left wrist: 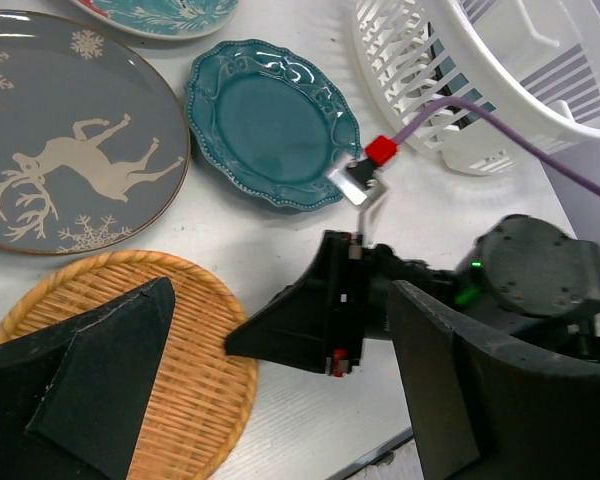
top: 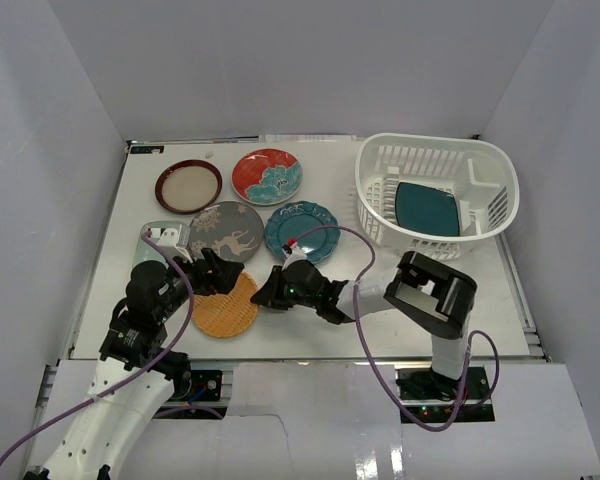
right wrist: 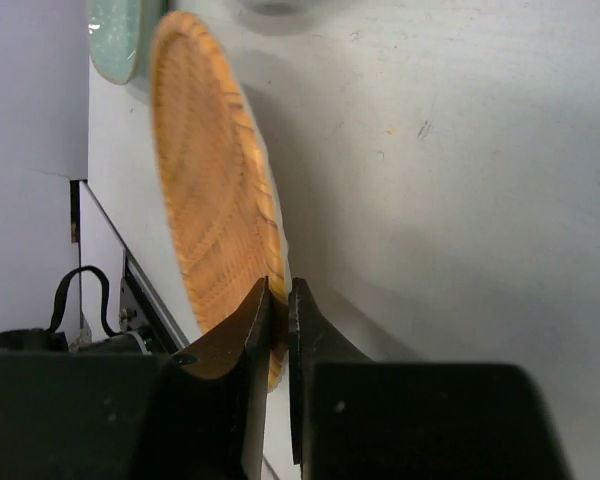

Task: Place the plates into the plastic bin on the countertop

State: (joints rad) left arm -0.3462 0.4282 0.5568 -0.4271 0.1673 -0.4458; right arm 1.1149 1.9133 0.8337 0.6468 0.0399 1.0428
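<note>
Fingers (right wrist: 245,330): right gripper (right wrist: 278,290) pinching the woven plate (right wrist: 215,200), left gripper (top: 220,273) gaping.
Only the overhead view is showing one plate (top: 427,208) in the bin (top: 380,190), six outside.

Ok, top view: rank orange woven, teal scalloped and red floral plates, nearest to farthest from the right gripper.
1. Orange woven plate, front, rim held by the right gripper.
2. Teal scalloped plate, middle.
3. Red floral plate, back.
</note>
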